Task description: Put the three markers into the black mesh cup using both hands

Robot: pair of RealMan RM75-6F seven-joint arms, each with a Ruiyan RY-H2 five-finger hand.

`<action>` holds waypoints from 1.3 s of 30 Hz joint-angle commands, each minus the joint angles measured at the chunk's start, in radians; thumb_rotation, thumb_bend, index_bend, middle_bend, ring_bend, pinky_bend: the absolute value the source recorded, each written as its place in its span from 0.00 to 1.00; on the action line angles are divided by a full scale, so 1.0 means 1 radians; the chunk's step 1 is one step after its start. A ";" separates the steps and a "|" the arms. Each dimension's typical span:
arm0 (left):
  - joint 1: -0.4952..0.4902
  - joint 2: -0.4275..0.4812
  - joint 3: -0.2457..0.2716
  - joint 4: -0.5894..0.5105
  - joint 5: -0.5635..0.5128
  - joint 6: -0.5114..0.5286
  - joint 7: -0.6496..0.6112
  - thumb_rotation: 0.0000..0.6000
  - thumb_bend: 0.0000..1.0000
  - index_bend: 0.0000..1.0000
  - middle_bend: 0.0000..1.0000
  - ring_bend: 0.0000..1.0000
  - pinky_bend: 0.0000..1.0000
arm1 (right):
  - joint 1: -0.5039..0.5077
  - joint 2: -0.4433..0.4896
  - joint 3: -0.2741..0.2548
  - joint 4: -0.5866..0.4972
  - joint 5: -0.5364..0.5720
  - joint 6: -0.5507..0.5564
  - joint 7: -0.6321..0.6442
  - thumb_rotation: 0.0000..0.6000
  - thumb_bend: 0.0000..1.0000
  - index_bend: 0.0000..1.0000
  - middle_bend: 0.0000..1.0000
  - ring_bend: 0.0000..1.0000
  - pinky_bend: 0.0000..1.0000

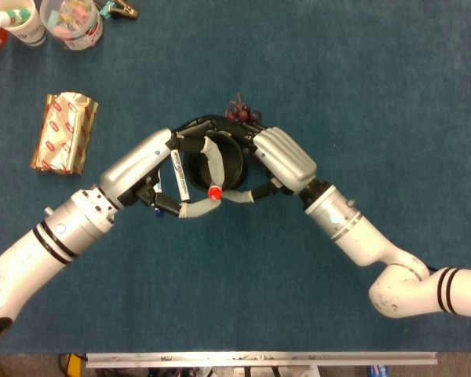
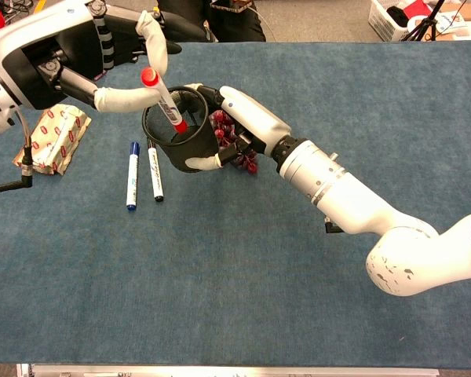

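Left robot hand (image 2: 114, 75) grips red marker (image 2: 163, 98), tip inside black mesh cup (image 2: 177, 145). Right robot hand (image 2: 235, 126) grips the cup. Blue marker (image 2: 132, 175) and black marker (image 2: 155, 169) remain on worktop (image 2: 220, 275).

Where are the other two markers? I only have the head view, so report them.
Observer: The chest view shows the blue marker and black marker lying side by side on the table, left of the black mesh cup.
Operator: Report the red marker's tip.
Observer: The left robot hand holds the red marker tip down, within the cup's rim.
Operator: Check the cup's tilt.
Observer: The right robot hand holds it tipped toward the left one.
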 commanded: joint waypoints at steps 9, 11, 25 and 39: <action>-0.019 -0.021 0.001 0.026 -0.010 -0.053 0.016 1.00 0.29 0.37 0.10 0.03 0.10 | -0.003 0.007 0.003 -0.041 0.007 0.011 0.011 1.00 0.37 0.38 0.36 0.24 0.25; -0.029 -0.014 0.011 0.036 -0.008 -0.086 0.050 1.00 0.29 0.21 0.02 0.00 0.08 | -0.008 0.016 -0.002 -0.050 0.004 0.016 0.007 1.00 0.37 0.38 0.36 0.24 0.25; 0.003 0.069 0.042 0.067 0.031 -0.072 0.246 1.00 0.29 0.12 0.00 0.00 0.07 | -0.072 0.182 -0.037 -0.112 0.000 0.052 0.049 1.00 0.37 0.38 0.36 0.24 0.25; 0.099 0.052 0.103 0.280 0.101 0.037 0.418 1.00 0.29 0.31 0.06 0.00 0.07 | -0.176 0.443 -0.063 -0.211 -0.039 0.172 0.150 1.00 0.37 0.38 0.37 0.24 0.25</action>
